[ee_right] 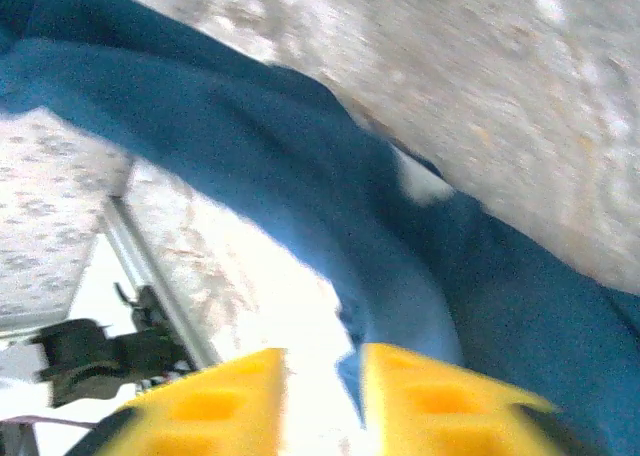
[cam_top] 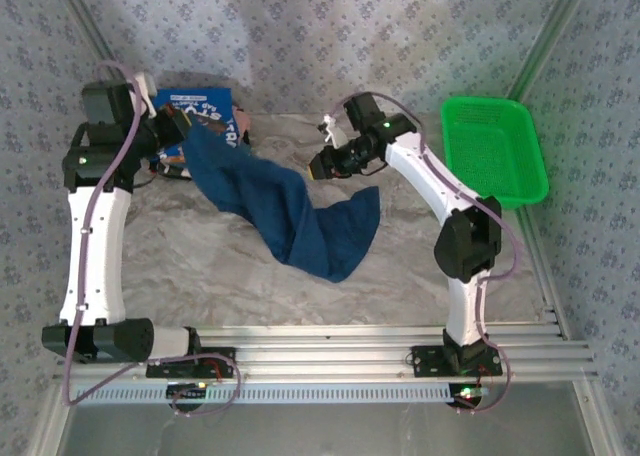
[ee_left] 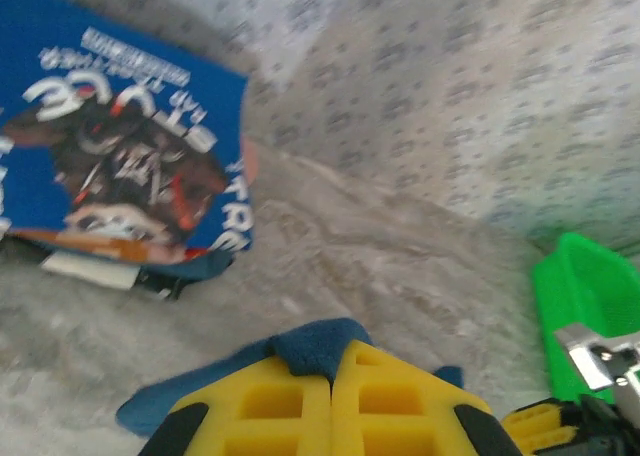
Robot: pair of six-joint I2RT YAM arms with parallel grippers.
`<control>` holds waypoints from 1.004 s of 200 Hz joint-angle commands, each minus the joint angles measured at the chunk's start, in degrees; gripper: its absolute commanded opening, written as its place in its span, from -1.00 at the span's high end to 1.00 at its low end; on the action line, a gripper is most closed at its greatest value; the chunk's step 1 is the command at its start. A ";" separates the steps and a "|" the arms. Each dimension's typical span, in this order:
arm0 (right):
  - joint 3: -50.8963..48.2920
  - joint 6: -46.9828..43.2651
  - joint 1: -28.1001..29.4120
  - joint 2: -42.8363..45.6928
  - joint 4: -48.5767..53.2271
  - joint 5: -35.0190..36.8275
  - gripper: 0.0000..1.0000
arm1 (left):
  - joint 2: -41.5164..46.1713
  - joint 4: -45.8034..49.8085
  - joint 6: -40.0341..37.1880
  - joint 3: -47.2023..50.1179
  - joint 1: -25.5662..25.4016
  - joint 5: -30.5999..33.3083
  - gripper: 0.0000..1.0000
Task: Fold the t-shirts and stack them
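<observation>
The dark navy t-shirt [cam_top: 285, 211] hangs in a long twisted band from my left gripper [cam_top: 190, 128] down to the table mat. That gripper [ee_left: 333, 368] is shut on a corner of the navy cloth [ee_left: 315, 344], lifted at the back left. Just behind it the brighter blue t-shirt [cam_top: 205, 106] lies folded, its white lettering and dark graphic [ee_left: 120, 156] facing up. My right gripper [cam_top: 320, 166] hovers open right of the raised cloth. In the right wrist view, its fingers [ee_right: 325, 381] are apart, and the navy shirt [ee_right: 300, 176] stretches just beyond them, one edge dipping into the gap.
A green mesh basket [cam_top: 495, 151] stands empty at the back right, and its corner [ee_left: 580, 296] is in the left wrist view. A crumpled grey mat [cam_top: 200, 266] covers the table. Patterned walls enclose the back and sides.
</observation>
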State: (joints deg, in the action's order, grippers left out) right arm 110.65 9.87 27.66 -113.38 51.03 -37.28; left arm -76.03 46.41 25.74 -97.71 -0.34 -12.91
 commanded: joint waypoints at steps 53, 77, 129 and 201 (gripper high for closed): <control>-30.69 -9.12 3.30 18.01 6.02 10.59 -0.23 | 7.90 -10.34 2.19 16.76 0.07 -1.58 1.00; -36.01 -5.00 5.16 15.60 2.27 13.70 -0.27 | 8.82 -10.58 1.95 18.69 0.08 -2.45 1.00; -33.21 0.68 8.63 5.33 -4.07 19.91 -0.26 | 11.42 -10.13 1.51 21.52 0.16 -2.39 1.00; -32.72 5.16 8.98 0.62 -6.04 28.57 0.97 | 15.02 -8.86 1.28 24.33 0.73 -1.40 1.00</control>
State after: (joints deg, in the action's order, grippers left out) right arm 77.54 12.91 37.17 -113.01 46.04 -12.67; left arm -62.89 37.54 27.49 -73.30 -0.05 -14.26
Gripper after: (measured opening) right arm 0.102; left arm 0.041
